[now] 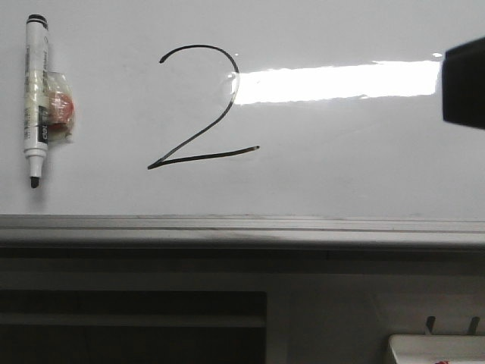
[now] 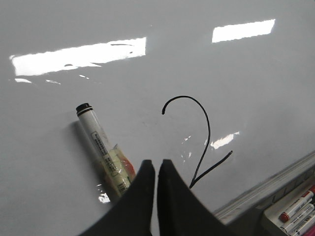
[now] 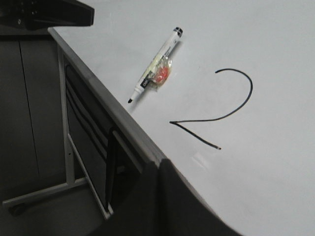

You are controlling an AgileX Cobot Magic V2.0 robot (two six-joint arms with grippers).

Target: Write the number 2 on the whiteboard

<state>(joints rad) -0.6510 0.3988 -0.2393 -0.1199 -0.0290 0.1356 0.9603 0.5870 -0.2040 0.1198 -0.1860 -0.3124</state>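
The whiteboard [image 1: 341,174] fills most of the front view, with its grey bottom rail [image 1: 242,227] running along the lower edge. The number 2 [image 1: 201,106] is drawn on it in thin black line, left of centre: curved top, diagonal stroke, base stroke rising slightly to the right. A bright rectangular light reflection [image 1: 333,82] lies just right of the digit's curve.

A marker [image 1: 35,98] is stuck to the board well left of the digit, upright with its tip pointing down and uncapped; a small clear wrap with something orange-red [image 1: 61,110] is attached to its side.

Left fingers [image 2: 157,169]: closed together, nothing held, tips held back from the board. Right fingers [image 3: 160,169]: closed together, nothing held, near the board's lower rail, apart from the digit [image 3: 221,108].

A tray of markers [image 2: 295,211] sits below the rail in the left wrist view.
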